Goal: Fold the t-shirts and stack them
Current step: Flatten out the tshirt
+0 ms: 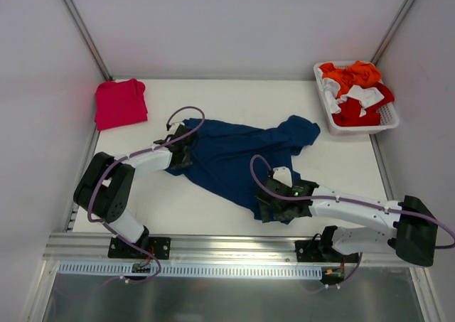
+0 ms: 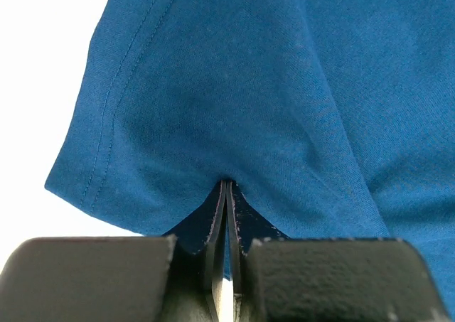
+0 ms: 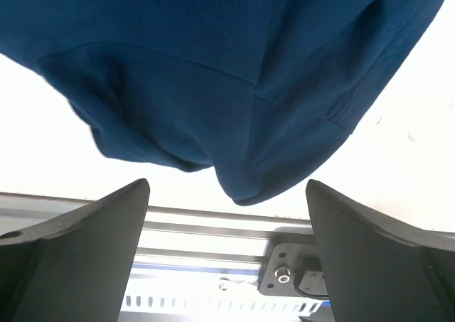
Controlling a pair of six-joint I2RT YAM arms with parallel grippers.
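The navy t-shirt (image 1: pixel 227 158) lay rumpled mid-table. It looked soft and light, likely to sag unless taken by its hem or shoulder corners. At its 5 o'clock corner the right gripper (image 3: pixel 227 194) hung spread wide, holding nothing. At 9 o'clock the left gripper (image 2: pixel 227 190) pinched a fold tight. The pink t-shirt (image 1: pixel 121 103) sat folded at 10 o'clock.

White basket (image 1: pixel 387 117) holds orange, red and white cloth (image 1: pixel 352 77), far right.
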